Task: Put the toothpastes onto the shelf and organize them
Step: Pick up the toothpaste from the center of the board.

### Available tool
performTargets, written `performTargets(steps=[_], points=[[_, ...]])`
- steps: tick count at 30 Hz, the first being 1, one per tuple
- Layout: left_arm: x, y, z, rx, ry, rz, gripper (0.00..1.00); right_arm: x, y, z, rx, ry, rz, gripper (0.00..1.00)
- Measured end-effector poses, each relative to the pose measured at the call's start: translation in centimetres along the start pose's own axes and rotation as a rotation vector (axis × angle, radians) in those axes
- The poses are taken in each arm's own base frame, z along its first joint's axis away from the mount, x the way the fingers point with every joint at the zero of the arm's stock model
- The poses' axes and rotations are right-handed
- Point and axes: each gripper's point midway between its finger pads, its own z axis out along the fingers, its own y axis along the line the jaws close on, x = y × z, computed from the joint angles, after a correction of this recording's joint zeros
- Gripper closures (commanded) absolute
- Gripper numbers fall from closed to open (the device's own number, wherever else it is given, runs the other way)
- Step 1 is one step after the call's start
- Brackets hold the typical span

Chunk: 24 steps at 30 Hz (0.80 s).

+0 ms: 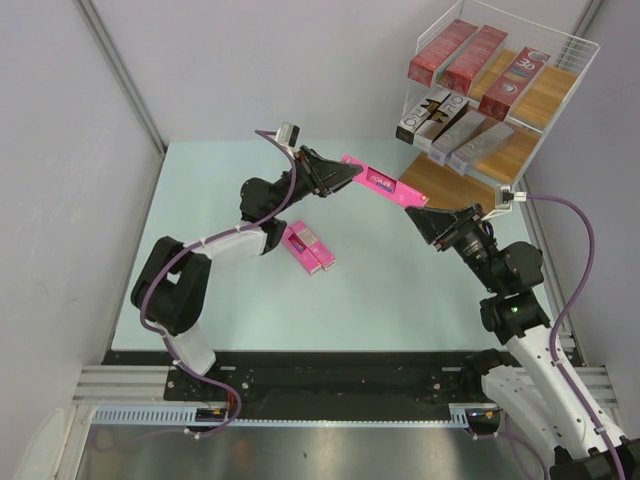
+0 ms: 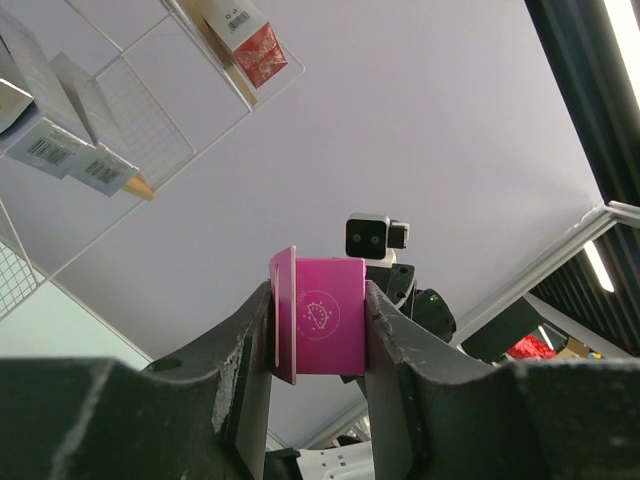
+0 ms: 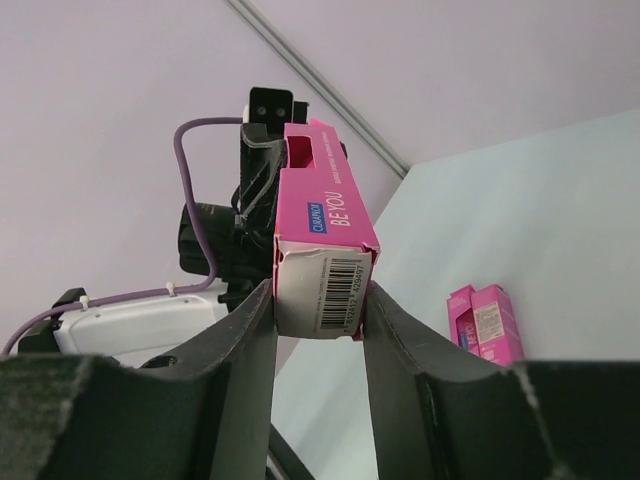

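a: top view. shelf (image 1: 575, 45): three red boxes (image 1: 470, 58) on the top board, four grey or black-and-white boxes (image 1: 455, 128) on the middle one. two pink boxes (image 1: 308, 247) lie on the table (image 1: 220, 190).
b: third pink box (image 1: 383, 182): in mid-air, with left gripper (image 1: 352, 174) and right gripper (image 1: 421, 208) each clamped on one end (seven of ten shelved, i'd judge).
a: left wrist: fingers (image 2: 250, 350) tight on its end flap; shelf seen from below.
b: right wrist: other end pinched; the barcode shows only here.
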Motion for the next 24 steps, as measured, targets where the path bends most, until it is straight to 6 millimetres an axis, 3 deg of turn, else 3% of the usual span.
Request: performTargets(steps=[7,10,12,14,18,21,22,24], points=[[0.1,0.0,0.5,0.007,0.010,0.007,0.79,-0.5,-0.2,-0.1,-0.001,-0.008,0.005,0.48],[0.7,0.2,0.6,0.001,0.032,0.003,0.80,-0.6,-0.2,-0.1,-0.004,-0.007,0.006,0.46],[1.1,0.2,0.6,0.001,0.040,0.001,0.80,-0.7,-0.2,-0.2,-0.007,-0.008,0.007,0.49],[1.2,0.1,0.7,0.002,0.044,0.000,0.79,-0.7,-0.2,-0.1,-0.012,-0.005,0.013,0.59],[1.1,0.1,0.7,0.004,0.041,0.003,0.79,-0.6,-0.3,0.2,-0.018,0.004,0.038,0.70],[1.1,0.1,0.7,0.004,0.039,0.004,0.70,-0.7,-0.4,0.2,-0.021,0.005,0.043,0.73],[1.1,0.1,0.7,0.004,0.040,0.005,0.60,-0.7,-0.4,0.2,-0.022,0.006,0.043,0.74],[1.1,0.1,0.7,0.003,0.039,0.008,0.48,-0.8,-0.5,0.2,-0.021,0.007,0.043,0.75]])
